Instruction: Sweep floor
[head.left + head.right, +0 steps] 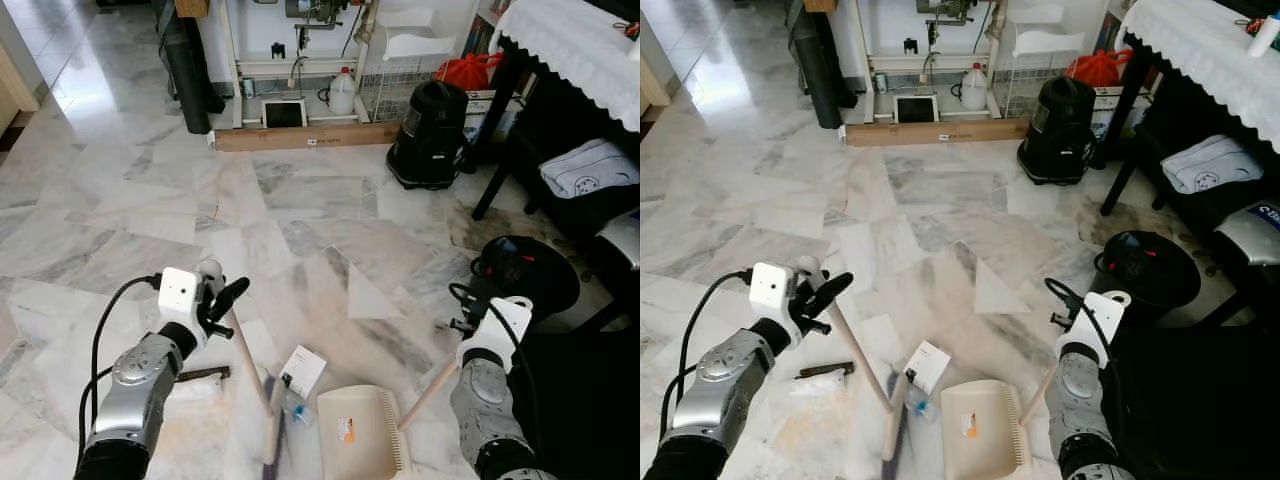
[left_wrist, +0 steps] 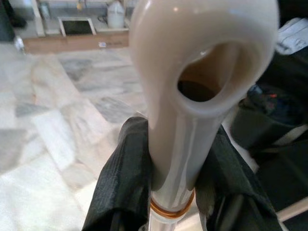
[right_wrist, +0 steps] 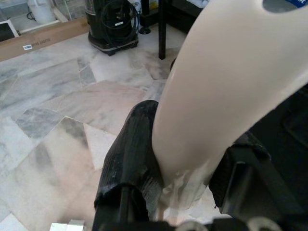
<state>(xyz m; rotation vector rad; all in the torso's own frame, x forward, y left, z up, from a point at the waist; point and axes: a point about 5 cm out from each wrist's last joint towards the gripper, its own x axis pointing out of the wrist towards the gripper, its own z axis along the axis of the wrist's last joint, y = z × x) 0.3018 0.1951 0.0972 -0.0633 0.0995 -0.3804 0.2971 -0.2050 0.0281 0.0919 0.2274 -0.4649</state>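
My left gripper point(image 1: 218, 302) is shut on the top of the cream broom handle point(image 2: 192, 96). The handle runs down and rightward to the broom head point(image 1: 274, 432) on the marble floor. My right gripper point(image 3: 180, 166) is shut on the pale handle point(image 3: 226, 82) of the cream dustpan point(image 1: 358, 432). The dustpan lies flat on the floor just right of the broom head. A white card point(image 1: 304, 370) and a small blue scrap point(image 1: 298, 412) lie between broom and dustpan. A dark stick point(image 1: 205, 375) lies left of the broom handle.
A black vacuum cleaner point(image 1: 430, 135) and a long cardboard box point(image 1: 305, 137) stand at the far wall. A black round bin point(image 1: 527, 275) sits close on the right, beside a table with a white lace cloth point(image 1: 575, 45). Marble floor point(image 1: 300, 220) stretches ahead.
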